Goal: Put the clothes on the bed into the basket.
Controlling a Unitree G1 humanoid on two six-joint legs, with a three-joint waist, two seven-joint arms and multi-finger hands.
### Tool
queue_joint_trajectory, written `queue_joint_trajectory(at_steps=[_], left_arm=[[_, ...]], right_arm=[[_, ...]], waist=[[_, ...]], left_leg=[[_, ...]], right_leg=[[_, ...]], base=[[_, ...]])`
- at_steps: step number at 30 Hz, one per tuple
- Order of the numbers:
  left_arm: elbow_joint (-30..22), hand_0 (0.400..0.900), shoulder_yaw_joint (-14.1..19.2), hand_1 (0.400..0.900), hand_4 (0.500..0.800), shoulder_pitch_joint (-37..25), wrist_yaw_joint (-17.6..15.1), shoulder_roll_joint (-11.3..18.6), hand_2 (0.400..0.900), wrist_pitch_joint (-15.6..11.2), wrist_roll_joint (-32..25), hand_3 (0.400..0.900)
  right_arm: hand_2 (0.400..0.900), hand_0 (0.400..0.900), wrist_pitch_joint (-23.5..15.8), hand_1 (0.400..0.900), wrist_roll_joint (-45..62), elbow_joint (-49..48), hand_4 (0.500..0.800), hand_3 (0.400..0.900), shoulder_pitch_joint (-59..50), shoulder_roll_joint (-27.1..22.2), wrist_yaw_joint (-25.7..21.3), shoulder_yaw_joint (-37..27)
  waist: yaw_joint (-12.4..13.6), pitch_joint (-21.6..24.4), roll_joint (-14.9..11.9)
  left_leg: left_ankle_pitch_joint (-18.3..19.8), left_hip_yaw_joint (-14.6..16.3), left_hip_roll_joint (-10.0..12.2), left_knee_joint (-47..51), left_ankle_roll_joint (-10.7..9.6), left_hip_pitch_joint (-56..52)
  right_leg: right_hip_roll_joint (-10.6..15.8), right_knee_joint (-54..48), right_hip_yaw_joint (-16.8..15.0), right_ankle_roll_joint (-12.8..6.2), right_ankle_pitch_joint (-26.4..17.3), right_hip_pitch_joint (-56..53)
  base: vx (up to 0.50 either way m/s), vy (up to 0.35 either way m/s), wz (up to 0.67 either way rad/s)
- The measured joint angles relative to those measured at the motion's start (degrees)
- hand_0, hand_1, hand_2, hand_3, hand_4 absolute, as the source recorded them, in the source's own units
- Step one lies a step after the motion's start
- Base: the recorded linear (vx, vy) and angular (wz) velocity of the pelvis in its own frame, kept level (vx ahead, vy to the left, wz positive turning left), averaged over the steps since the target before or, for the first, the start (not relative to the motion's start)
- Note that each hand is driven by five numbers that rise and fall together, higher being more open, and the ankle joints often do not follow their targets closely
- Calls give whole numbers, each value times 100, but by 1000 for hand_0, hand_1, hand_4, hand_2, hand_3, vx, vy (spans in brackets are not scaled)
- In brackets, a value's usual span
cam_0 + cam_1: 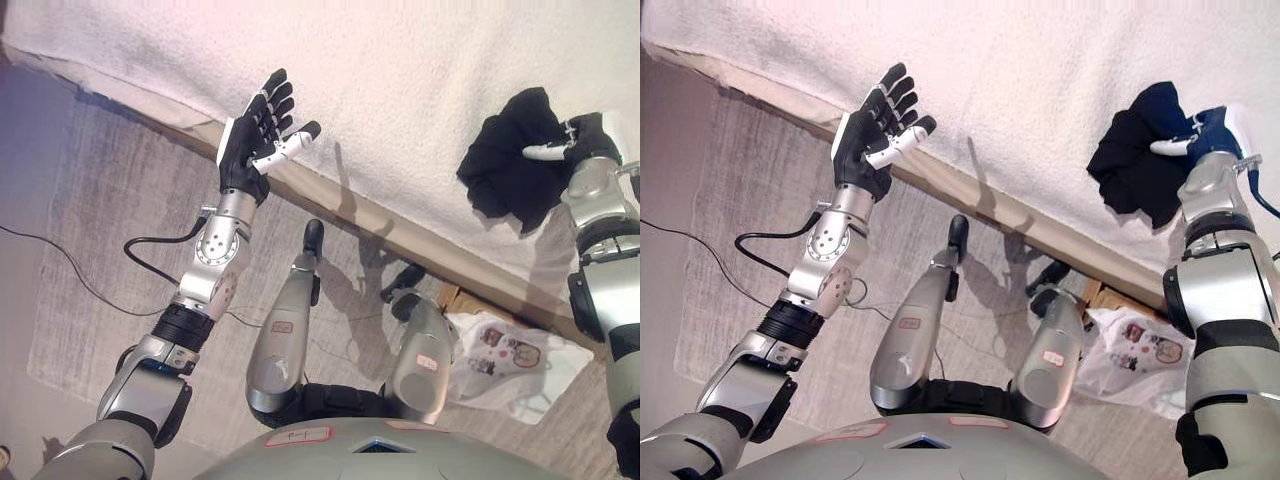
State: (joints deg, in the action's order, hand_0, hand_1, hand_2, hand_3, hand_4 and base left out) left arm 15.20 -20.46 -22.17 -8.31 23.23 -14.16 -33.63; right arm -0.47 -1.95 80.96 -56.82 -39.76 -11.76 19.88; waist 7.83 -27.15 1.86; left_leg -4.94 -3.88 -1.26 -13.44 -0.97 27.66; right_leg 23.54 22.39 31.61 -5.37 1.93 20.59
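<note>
The right hand (pixel 1210 135) is up at the right edge of the frame, set against the dark garment (pixel 510 165) that lies bunched on the white bed (pixel 420 70), and a white-tipped finger reaches across the cloth's upper edge. Whether the hand has truly closed on the fabric is hard to say, since most of its fingers are hidden at the frame's edge and behind the folds. Over in the upper left of centre, the left hand (pixel 258 135) hangs at the bed's edge with fingers spread wide and straight, holding nothing. The basket shows in the frame, so the drop-off point has been found. Down in the lower right, the basket, lined with a pale printed bag (pixel 510 365), stands on the carpet (pixel 90 220) beside the bed frame, well clear of the action. The step in hand looks like the pickup: to do it well, the right hand should gather a deep bunch of cloth, not just a fringe, then lift straight up so no sleeve trails or snags on the bed cover before the carry.
</note>
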Motion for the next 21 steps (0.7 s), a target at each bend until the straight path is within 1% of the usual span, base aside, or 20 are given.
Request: queue_joint_trajectory(at_steps=[1, 2, 3, 4, 5, 6, 7, 8, 9, 10, 11, 12, 14, 15, 16, 17, 19, 20, 21], left_arm=[[-1, 900, 36, 900, 800, 5, -3, 8, 900, -9, 1, 900], [3, 900, 106, 900, 800, 38, -10, 32, 900, -6, 3, 900], [-4, 900, 167, 900, 800, 79, -15, 53, 900, -9, 4, 900], [-6, 900, 218, 900, 800, 93, -39, 55, 900, -24, 5, 900], [-302, 900, 579, 900, 800, 354, -84, 53, 900, 1, 28, 900], [-623, 900, 1013, 900, 800, 672, -132, -28, 900, 44, 55, 900], [-737, 900, 1412, 900, 800, 983, -265, -122, 900, 34, 98, 900], [-551, 900, 1598, 900, 800, 1228, -369, -155, 900, 45, 132, 900], [-331, 900, 1577, 900, 800, 1292, -391, -133, 900, 98, 133, 900], [-274, 900, 1534, 900, 800, 1370, -367, -161, 900, 112, 144, 900], [-288, 900, 1512, 900, 800, 1403, -358, -161, 900, 64, 196, 900], [-300, 900, 1518, 900, 800, 1379, -357, -145, 900, 53, 248, 900], [-342, 900, 1532, 900, 800, 1445, -348, -128, 900, 54, 288, 900], [-370, 900, 1617, 900, 800, 1540, -328, -123, 900, 55, 362, 900], [-384, 900, 1708, 900, 800, 1625, -324, -120, 900, 59, 405, 900], [-384, 900, 1795, 900, 800, 1696, -325, -113, 900, 59, 418, 900], [-385, 900, 1935, 900, 800, 1769, -312, -112, 900, 64, 426, 900], [-383, 900, 2039, 900, 800, 1855, -311, -117, 900, 65, 429, 900], [-383, 900, 2073, 900, 800, 1921, -310, -126, 900, 72, 429, 900]], right_arm=[[400, 400, -17, 400, 60, -74, 500, 400, -38, -36, -11, -4], [400, 400, 12, 400, 198, -302, 500, 400, -46, -40, -10, -36], [400, 400, 3, 400, 291, -524, 500, 400, -27, -43, -32, -70], [400, 400, -56, 400, 390, -695, 500, 400, -30, -58, -104, -104], [400, 400, 645, 400, 603, -2502, 500, 400, 408, -182, 36, -608], [400, 400, 295, 400, 487, -4458, 500, 400, 1382, -62, -251, -1248], [400, 400, -273, 400, 208, -5865, 500, 400, 2308, 658, -433, -2073], [400, 400, -638, 400, 46, -6671, 500, 400, 2952, 1281, -665, -2146], [400, 400, -617, 400, -9, -6687, 500, 400, 3167, 1181, -641, -1797], [400, 400, -543, 400, -188, -6665, 500, 400, 3427, 1143, -603, -1767], [400, 400, -498, 400, -276, -6529, 500, 400, 3633, 1197, -681, -1827], [400, 400, -451, 400, -368, -6310, 500, 400, 3748, 1197, -676, -1891], [400, 400, -291, 400, -446, -6004, 500, 400, 4107, 1264, -669, -2074], [400, 400, -263, 400, -461, -5937, 500, 400, 4256, 1299, -629, -2125], [400, 400, -236, 400, -460, -5897, 500, 400, 4409, 1324, -619, -2163], [400, 400, -209, 400, -461, -5860, 500, 400, 4546, 1325, -614, -2211], [400, 400, -197, 400, -448, -5776, 500, 400, 4802, 1330, -606, -2361], [400, 400, -159, 400, -446, -5729, 500, 400, 4901, 1330, -563, -2378], [400, 400, -129, 400, -445, -5695, 500, 400, 4988, 1330, -521, -2417]], waist=[[-14, 7, 3], [-49, 7, 4], [-97, 15, 4], [-141, 64, -11], [-397, 59, -79], [-380, 54, -167], [-452, 60, -278], [-508, 101, -365], [-637, 299, -395], [-670, 697, -449], [-718, 1004, -616], [-741, 1132, -748], [-768, 1331, -1006], [-743, 1397, -1085], [-772, 1432, -1133], [-777, 1434, -1135], [-897, 1439, -1133], [-926, 1439, -1133], [-945, 1440, -1133]], left_leg=[[7, 1, 2, 61, -3, -92], [3, 13, 25, 203, -4, -281], [-12, 20, 33, 260, 1, -397], [-12, 46, 34, 314, 0, -480], [-67, 155, 77, 438, -104, -609], [-86, 331, 119, 500, -93, -710], [-71, 523, 168, 499, -87, -904], [-45, 587, 187, 640, -49, -1329], [-15, 624, 181, 679, -34, -1477], [193, 656, 211, 751, -73, -1506], [191, 701, 214, 808, -68, -1498], [185, 711, 218, 818, -68, -1563], [191, 815, 237, 905, -77, -1767], [194, 939, 246, 1019, -81, -1897], [194, 1044, 252, 1079, -81, -2004], [194, 1099, 257, 1139, -81, -2077], [198, 1196, 252, 1226, -85, -2152], [195, 1259, 269, 1268, -87, -2210], [199, 1346, 282, 1282, -91, -2274]], right_leg=[[-15, -74, 9, -5, -5, -93], [-86, -267, 33, -70, -74, -287], [-123, -384, 50, -122, -115, -425], [-132, -449, 53, -123, -122, -505], [-193, -619, 27, -141, -199, -534], [-235, -758, -116, -231, -275, -529], [-297, -971, -243, -222, -401, -712], [-401, -1254, -283, -260, -528, -1214], [-425, -1405, -278, -284, -572, -1424], [-502, -1591, -263, -293, -565, -1461], [-540, -1738, -267, -290, -570, -1464], [-565, -1804, -265, -283, -582, -1532], [-594, -1903, -327, -269, -602, -1665], [-615, -1991, -431, -272, -644, -1712], [-635, -2092, -508, -274, -709, -1763], [-650, -2174, -598, -283, -769, -1807], [-679, -2276, -658, -285, -824, -1823], [-695, -2294, -748, -304, -840, -1821], [-714, -2317, -820, -300, -861, -1825]], base=[[67, 16, -14], [22, 59, -31], [9, 103, -75], [32, 151, -112], [47, 116, -95], [76, 55, -42], [82, 9, -2], [94, -8, 6], [86, -6, -2], [63, 13, -17], [54, 22, -32], [42, 31, -41], [30, 21, -45], [8, 18, -31], [7, 23, -26], [8, 39, -33], [-7, 46, -40], [-16, 38, -36], [-16, 37, -37]])
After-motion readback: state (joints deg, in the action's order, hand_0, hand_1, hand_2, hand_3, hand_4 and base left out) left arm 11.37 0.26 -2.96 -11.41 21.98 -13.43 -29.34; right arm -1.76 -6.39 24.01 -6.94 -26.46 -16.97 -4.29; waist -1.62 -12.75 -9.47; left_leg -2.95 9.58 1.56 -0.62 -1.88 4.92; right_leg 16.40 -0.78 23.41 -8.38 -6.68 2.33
